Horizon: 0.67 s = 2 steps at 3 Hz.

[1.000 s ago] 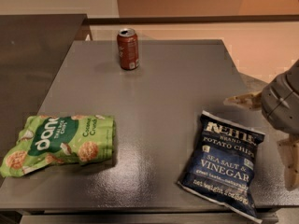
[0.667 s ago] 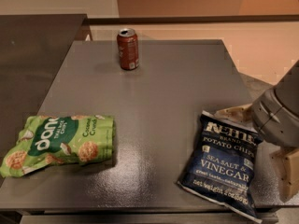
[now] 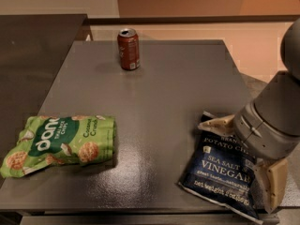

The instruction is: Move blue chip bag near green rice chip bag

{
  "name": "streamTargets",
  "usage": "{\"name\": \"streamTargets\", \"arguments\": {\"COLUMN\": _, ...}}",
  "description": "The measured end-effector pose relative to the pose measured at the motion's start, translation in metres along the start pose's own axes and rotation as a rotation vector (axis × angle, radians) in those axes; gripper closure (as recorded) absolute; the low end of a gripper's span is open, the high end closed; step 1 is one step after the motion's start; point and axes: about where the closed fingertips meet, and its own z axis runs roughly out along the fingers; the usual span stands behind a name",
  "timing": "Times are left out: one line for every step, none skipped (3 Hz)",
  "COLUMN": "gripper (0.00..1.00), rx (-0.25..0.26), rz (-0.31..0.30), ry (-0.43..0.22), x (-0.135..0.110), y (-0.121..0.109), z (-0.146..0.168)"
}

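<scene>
The end effector has slid left and lower, now over the upper right of the blue chip bag, fingers apart, one at the bag's top edge, one past its right side. The bag lies flat at the near right corner of the surface, long axis far-to-near, top pointing away. The green rice chip bag lies well apart, near left. The arm reaches in from the right.

Smooth matt plastic tool over crinkly glossy blue chip bag; table faintly shiny
</scene>
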Motion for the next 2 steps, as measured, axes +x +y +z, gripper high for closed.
{"name": "streamTargets", "arguments": {"gripper": 0.19, "rx": 0.002, "rz": -0.011, "ry": 0.009, "x": -0.0058, "y": -0.0046, "z": 0.0034}}
{"name": "streamTargets", "arguments": {"gripper": 0.42, "rx": 0.003, "rz": -0.005, "ry": 0.014, "x": -0.0075, "y": -0.0099, "z": 0.0004}}
